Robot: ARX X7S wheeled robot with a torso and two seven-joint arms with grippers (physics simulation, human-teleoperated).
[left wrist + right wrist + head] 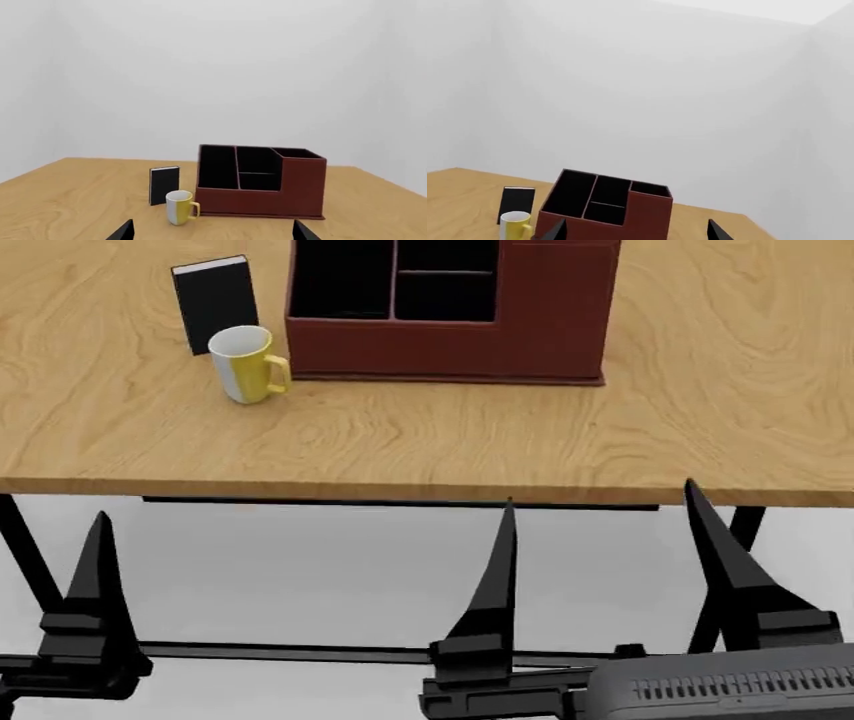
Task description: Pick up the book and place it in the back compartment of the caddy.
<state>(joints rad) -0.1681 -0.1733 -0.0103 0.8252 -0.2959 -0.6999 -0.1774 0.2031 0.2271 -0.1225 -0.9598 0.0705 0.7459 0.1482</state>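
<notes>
On the pale wooden bench (561, 455), the dark red leather-look caddy (447, 335) stands at twelve o'clock, the black-covered, white-edged book (216, 302) upright at ten. Both tools, left (294, 580) and right (601, 560), wait spread apart; the reach likely comes next.

Bright, even, flat light all round; renders sharp, no glare or blur, soft shadow beneath the bench (427, 490).

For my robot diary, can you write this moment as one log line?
black upright book: untouched beside yellow-white mug | dark red caddy: bookless | left gripper, right gripper: open, off table
</notes>
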